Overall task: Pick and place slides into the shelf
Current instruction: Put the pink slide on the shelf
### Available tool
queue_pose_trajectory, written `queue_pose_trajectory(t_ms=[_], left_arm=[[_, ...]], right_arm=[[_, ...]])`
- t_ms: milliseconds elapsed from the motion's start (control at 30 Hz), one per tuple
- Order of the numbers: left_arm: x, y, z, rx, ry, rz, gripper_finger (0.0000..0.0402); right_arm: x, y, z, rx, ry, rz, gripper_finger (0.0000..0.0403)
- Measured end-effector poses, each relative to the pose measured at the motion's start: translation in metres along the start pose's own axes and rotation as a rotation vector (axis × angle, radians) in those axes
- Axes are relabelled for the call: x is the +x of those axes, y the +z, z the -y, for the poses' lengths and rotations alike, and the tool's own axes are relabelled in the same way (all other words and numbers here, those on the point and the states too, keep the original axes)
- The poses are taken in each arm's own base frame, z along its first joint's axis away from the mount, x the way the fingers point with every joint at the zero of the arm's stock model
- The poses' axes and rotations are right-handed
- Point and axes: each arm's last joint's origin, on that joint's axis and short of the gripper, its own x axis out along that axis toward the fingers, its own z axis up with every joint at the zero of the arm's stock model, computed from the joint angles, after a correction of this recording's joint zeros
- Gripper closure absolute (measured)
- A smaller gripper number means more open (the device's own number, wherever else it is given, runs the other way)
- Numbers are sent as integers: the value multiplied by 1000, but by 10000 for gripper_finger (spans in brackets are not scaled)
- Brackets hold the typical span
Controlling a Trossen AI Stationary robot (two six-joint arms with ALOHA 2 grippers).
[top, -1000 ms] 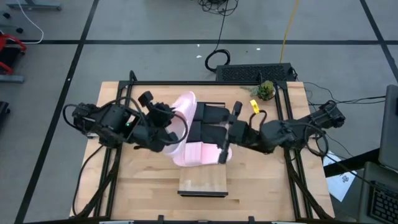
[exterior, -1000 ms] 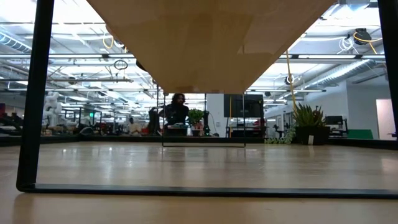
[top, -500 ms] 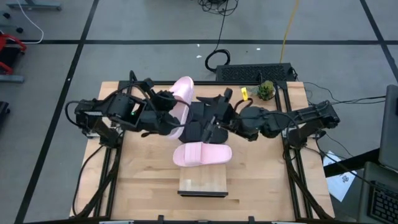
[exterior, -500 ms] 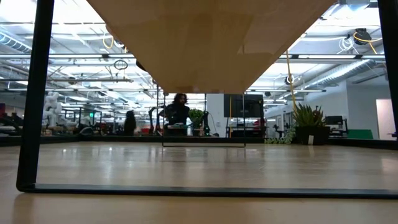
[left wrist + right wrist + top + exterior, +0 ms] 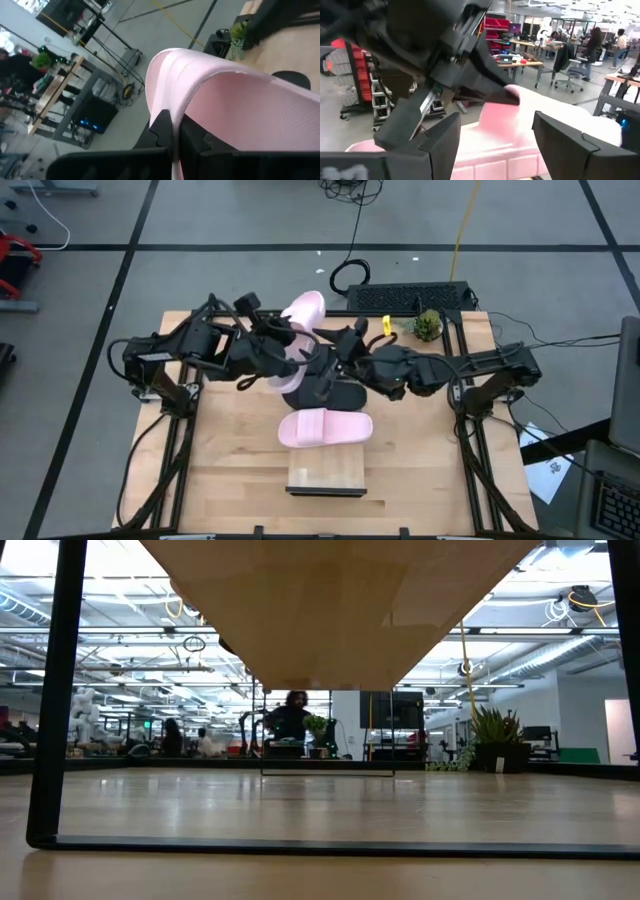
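Note:
My left gripper (image 5: 283,348) is shut on one pale pink slide (image 5: 304,310), held up above the far end of the shelf (image 5: 325,476). The slide also shows in the left wrist view (image 5: 240,100) and the right wrist view (image 5: 540,117). The other pink slide (image 5: 325,427) lies flat on the shelf board. The black pair (image 5: 338,392) lies on the shelf just beyond it. My right gripper (image 5: 335,368) is open and empty above the black pair, close to the left gripper. My left gripper pinches the pink slide's rim (image 5: 169,102) between its two fingers (image 5: 162,125). Which end of the slide this is, I cannot tell. The slide is lifted clear of the shelf and tipped up, its free end toward the table's far edge.
A small potted plant (image 5: 428,326) sits at the table's far right; the yellow object is a tag on my right arm's cable. A black slab (image 5: 408,297) lies beyond the far edge. The low view shows the shelf's underside (image 5: 330,610), its black leg (image 5: 55,690) and people in the room behind.
My left gripper has risen and gone toward the table's far edge with its pink slide, which has tipped up and come clear of the shelf. My right gripper has drawn away from the other pink slide, which stays flat on the shelf, and has gone toward the far edge and left.

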Motion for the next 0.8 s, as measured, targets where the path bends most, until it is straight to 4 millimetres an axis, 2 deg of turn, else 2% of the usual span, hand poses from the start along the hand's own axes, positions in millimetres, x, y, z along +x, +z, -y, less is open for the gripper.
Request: queue_pose_trajectory(t_ms=[233,800], left_arm=[[1,1,-1,11,4,3,401],[3,5,-3,35,29,26,401]], right_arm=[[2,0,5,-34,-114,-1,163],[7,0,14,-2,-168,-2,163]])
